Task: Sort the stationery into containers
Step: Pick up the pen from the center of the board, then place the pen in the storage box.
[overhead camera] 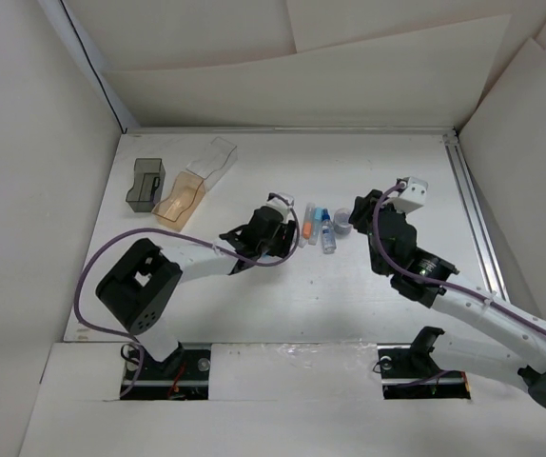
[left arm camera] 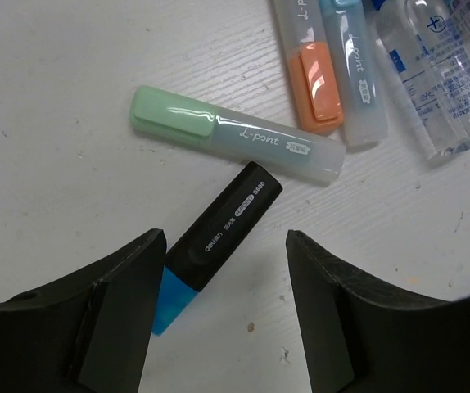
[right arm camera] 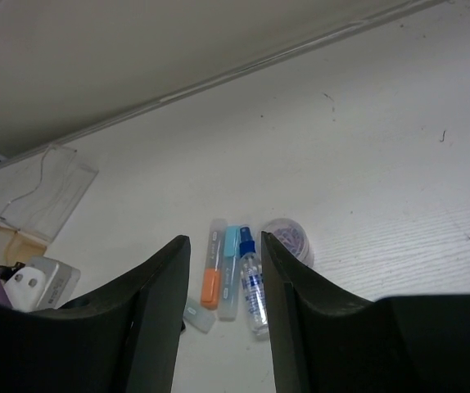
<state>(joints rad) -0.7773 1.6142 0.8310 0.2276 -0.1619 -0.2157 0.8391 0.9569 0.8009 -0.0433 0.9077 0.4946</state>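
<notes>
Left jaws and right jaws half-open, empty; glossy black marker (left arm camera: 227, 221), seemingly blue-capped, lies loose

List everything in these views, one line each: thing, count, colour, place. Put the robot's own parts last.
bins: 3; dark grey bin, amber bin, clear bin; close together, far left of the table.
markers: 4; green marker, black-and-blue marker, orange marker, light blue marker; mid-table, between the arms.
bottle: 1; clear, blue cap; beside the light blue marker.
round tub: 1; clear, purple contents; right of the bottle.
table: 1; white; under everything.
end effectors: 2; black; left end effector open, black-and-blue marker between its fingers; right end effector open, empty.
</notes>
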